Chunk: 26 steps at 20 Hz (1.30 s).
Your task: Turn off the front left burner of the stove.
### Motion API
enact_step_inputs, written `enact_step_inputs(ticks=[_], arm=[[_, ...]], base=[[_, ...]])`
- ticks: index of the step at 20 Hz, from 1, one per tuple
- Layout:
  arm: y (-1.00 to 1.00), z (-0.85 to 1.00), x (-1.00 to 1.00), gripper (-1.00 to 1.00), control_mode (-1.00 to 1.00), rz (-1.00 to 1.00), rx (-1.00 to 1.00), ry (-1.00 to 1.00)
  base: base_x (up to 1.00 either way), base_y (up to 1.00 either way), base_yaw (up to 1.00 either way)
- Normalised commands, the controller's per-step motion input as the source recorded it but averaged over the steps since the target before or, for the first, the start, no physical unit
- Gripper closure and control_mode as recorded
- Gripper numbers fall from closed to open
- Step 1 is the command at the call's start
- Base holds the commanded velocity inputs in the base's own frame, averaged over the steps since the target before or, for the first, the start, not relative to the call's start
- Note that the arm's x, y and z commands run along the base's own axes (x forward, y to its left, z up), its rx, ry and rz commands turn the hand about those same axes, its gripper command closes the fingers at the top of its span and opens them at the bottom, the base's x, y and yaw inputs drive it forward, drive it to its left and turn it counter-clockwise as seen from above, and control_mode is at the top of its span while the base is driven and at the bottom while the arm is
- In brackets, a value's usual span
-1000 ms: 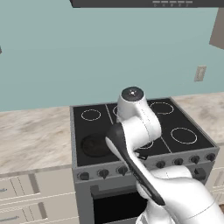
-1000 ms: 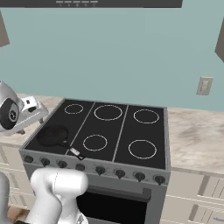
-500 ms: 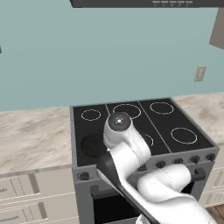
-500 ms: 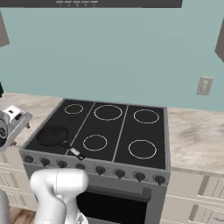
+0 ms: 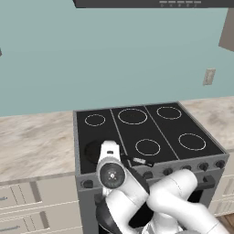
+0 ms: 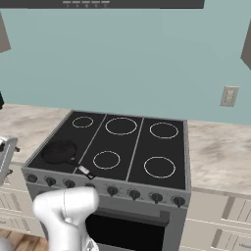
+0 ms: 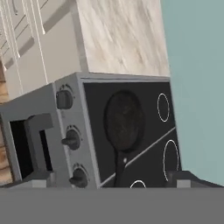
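The stove (image 5: 137,132) is a grey steel range with a black glass top (image 6: 139,147) marked with white rings. A small black frying pan (image 6: 59,152) sits on the front left burner and covers it. Dark round knobs (image 6: 133,194) run along the front panel. My hand (image 5: 112,173) hangs low in front of the stove's front left corner, with the pan (image 5: 93,151) just behind it. The hand view is rolled: the pan (image 7: 124,120) lies ahead, with three knobs (image 7: 72,141) to its left. My gripper (image 7: 107,181) is open, with nothing between its fingertips (image 7: 188,178).
Marble counters flank the stove on the left (image 5: 36,141) and right (image 6: 220,152). Pale drawer fronts (image 5: 27,201) sit below the left counter. The dark oven door (image 6: 127,233) with its handle is under the knobs. A range hood (image 5: 151,3) hangs above.
My hand has swung down from above the middle of the stove top to in front of its front left corner. The pan and stove have not moved.
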Motion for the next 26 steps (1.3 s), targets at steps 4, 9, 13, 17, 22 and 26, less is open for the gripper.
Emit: enact_step_inputs(ticks=[4, 9, 13, 17, 22, 26], arm=[[0.42, -0.21, 0.00, -1.00, -1.00, 0.00, -0.05, -0.24], [0.29, -0.19, 0.00, -1.00, -1.00, -0.04, 0.00, -0.15], [0.28, -0.25, 0.00, -1.00, -1.00, -0.02, 0.00, -0.08], [0.24, -0.28, 0.00, -1.00, -1.00, -0.03, -0.01, -0.05], [0.14, -0.33, 0.00, -1.00, -1.00, -0.05, -0.02, -0.05], [0.05, -0.39, 0.00, -1.00, -1.00, -0.06, -0.03, -0.07]], base=[[0.00, 0.00, 0.00], [0.00, 0.00, 0.00], [0.00, 0.00, 0.00], [0.00, 0.00, 0.00], [0.00, 0.00, 0.00], [0.00, 0.00, 0.00]])
